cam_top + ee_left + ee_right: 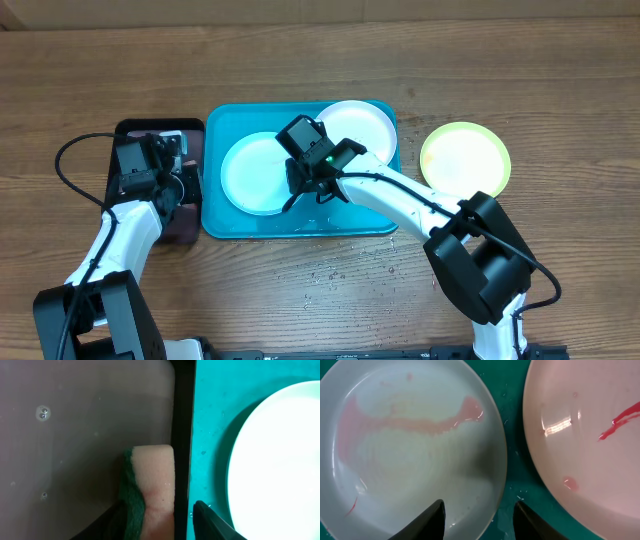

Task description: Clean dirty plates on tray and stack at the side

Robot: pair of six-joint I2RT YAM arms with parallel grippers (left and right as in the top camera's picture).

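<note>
The teal tray (225,215) holds a light blue plate (255,175) on its left and a white plate (362,128) at its back right. Both show red smears in the right wrist view, on the light blue plate (415,435) and the white plate (590,435). A yellow-green plate (465,158) lies on the bare wood to the right of the tray. My right gripper (312,185) (479,505) hangs open low over the tray (512,435), its jaws straddling the blue plate's right rim. My left gripper (170,185) (157,510) is part open over a pink sponge (155,480) with a green scrub side.
A smaller black-rimmed tray (190,128) with a pinkish inside (85,425) sits against the teal tray's left edge, under my left gripper. Water drops speckle the wood (335,270) in front of the teal tray. Bare tabletop lies behind and to the far right.
</note>
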